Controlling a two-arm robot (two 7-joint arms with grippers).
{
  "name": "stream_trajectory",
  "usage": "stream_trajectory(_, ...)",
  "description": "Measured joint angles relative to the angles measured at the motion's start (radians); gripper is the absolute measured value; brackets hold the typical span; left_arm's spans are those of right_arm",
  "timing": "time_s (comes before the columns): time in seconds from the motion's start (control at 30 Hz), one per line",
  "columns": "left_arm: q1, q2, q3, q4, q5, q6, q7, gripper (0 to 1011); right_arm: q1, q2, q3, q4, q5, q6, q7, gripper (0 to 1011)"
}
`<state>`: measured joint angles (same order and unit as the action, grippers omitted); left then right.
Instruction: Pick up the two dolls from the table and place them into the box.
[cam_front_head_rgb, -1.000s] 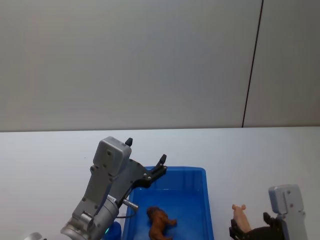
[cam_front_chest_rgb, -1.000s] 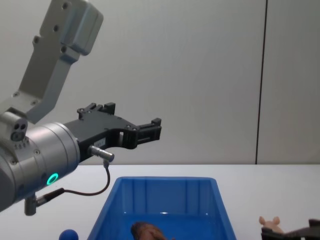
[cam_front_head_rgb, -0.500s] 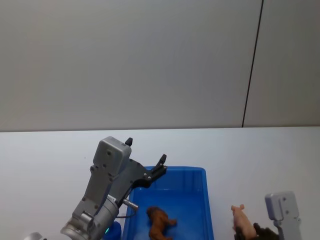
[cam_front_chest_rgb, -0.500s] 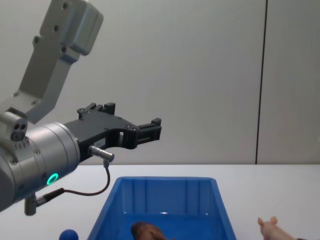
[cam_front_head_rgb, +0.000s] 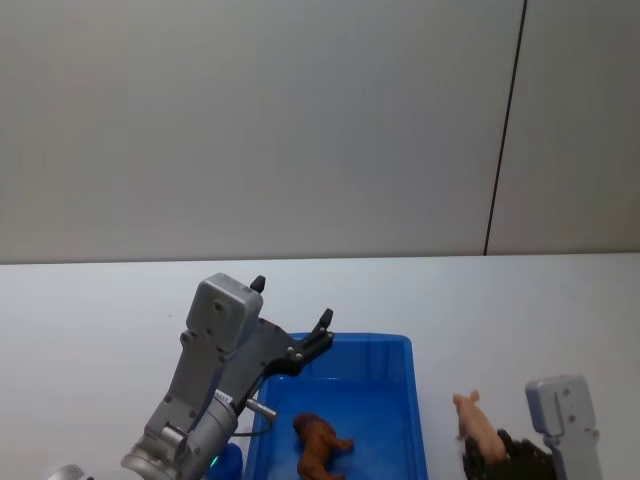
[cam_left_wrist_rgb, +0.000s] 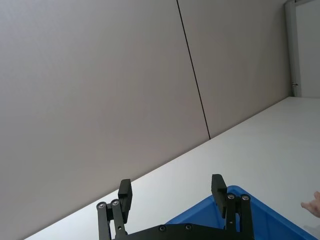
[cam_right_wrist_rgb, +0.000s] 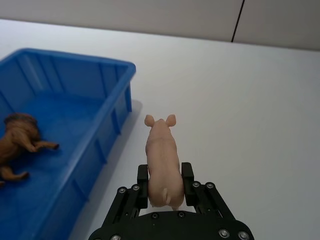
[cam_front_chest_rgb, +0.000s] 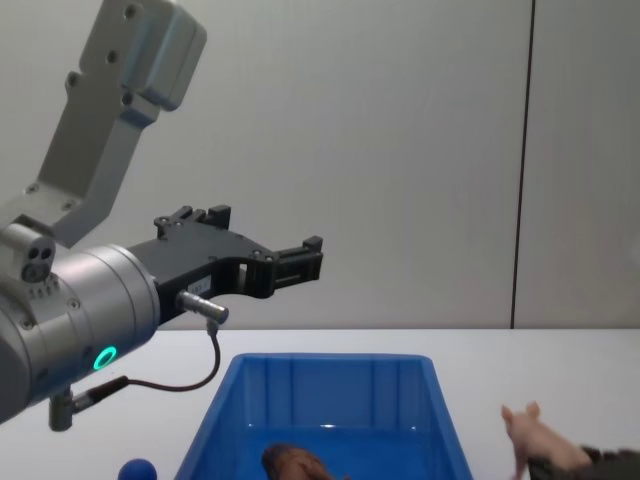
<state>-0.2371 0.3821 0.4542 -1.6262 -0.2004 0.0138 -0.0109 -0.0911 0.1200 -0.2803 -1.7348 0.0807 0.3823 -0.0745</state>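
The pale pink pig doll (cam_right_wrist_rgb: 162, 160) is clamped at its rear between the fingers of my right gripper (cam_right_wrist_rgb: 165, 172). It is still on the white table (cam_right_wrist_rgb: 240, 100), right of the box (cam_right_wrist_rgb: 75, 55), snout pointing away from me. In the head view the pig (cam_front_head_rgb: 473, 422) sits beside the blue box (cam_front_head_rgb: 400, 345) near its right wall. Inside the box lies the brown fuzzy doll (cam_front_head_rgb: 320, 445) on its side. My left gripper (cam_left_wrist_rgb: 171, 181) is open and holds nothing. It hovers high above the box's far left corner.
A small blue ball-like object (cam_front_chest_rgb: 135, 469) sits on the table left of the box. Bare white tabletop (cam_front_head_rgb: 90, 310) spreads to the left, right and back. Behind the table is a grey wall with a dark vertical seam (cam_front_head_rgb: 505, 130).
The right gripper has closed on the pink pig. The left arm and the brown doll have not moved.
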Motion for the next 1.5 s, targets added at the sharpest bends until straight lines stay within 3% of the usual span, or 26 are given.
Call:
stream_trajectory(0.5, 0.000, 0.000, 0.000, 0.000, 0.000, 0.000, 0.000, 1002, 0.043, -0.016, -0.015, -0.031, -0.044, -0.061, 0.125, 378)
stream_trajectory(0.83, 0.000, 0.000, 0.000, 0.000, 0.000, 0.000, 0.000, 1002, 0.112, -0.055, -0.035, 0.018, -0.054, -0.079, 0.243, 404)
stream_trajectory(1.17, 0.000, 0.000, 0.000, 0.000, 0.000, 0.000, 0.000, 1002, 0.153, -0.080, -0.043, 0.066, -0.053, -0.067, 0.286, 734)
stream_trajectory(1.5, 0.000, 0.000, 0.000, 0.000, 0.000, 0.000, 0.000, 1002, 0.146, -0.074, -0.033, 0.064, -0.042, -0.058, 0.251, 1000)
